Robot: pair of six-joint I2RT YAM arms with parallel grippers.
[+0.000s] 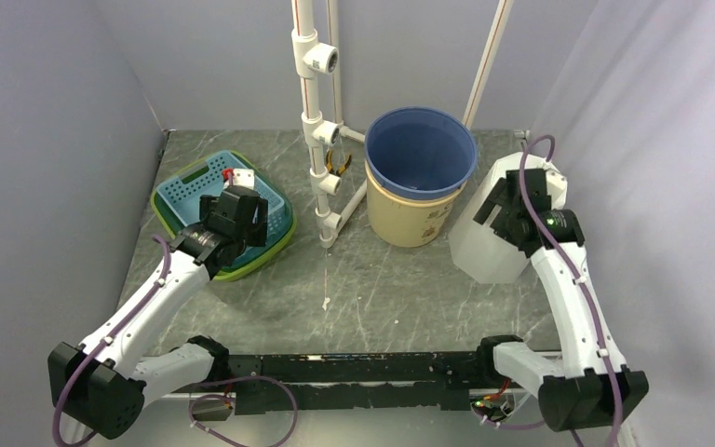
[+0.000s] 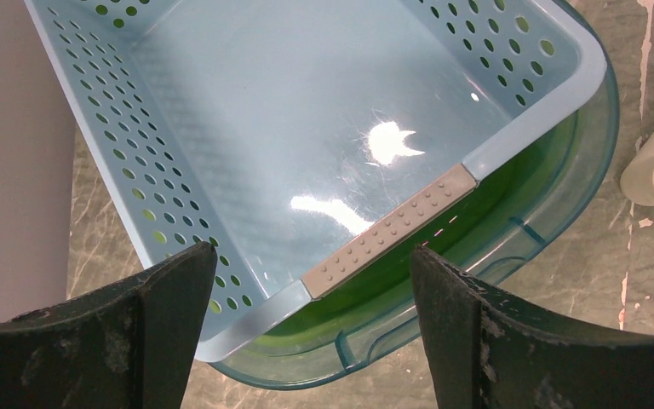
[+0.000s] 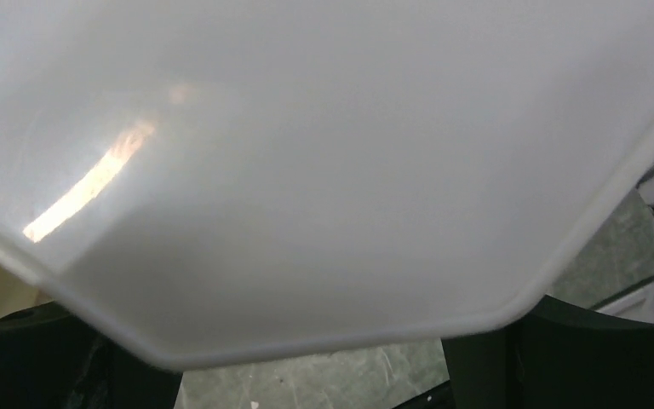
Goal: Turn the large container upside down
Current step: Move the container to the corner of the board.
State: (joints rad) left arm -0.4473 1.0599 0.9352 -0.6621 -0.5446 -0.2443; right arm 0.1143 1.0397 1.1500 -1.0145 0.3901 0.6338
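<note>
White large container (image 1: 486, 250) stands at right side of table (image 1: 382, 289), just beside blue bucket (image 1: 419, 154) nested in cream bucket (image 1: 408, 222). Right gripper (image 1: 510, 212) at its upper side, jaws spread wide; contact unclear. Left gripper (image 2: 313, 256) wide open above light-blue perforated basket (image 2: 136, 170).

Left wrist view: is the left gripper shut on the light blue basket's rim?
No, the left gripper is open, its fingers wide apart, with the light blue basket and its grey grip untouched between them.
</note>
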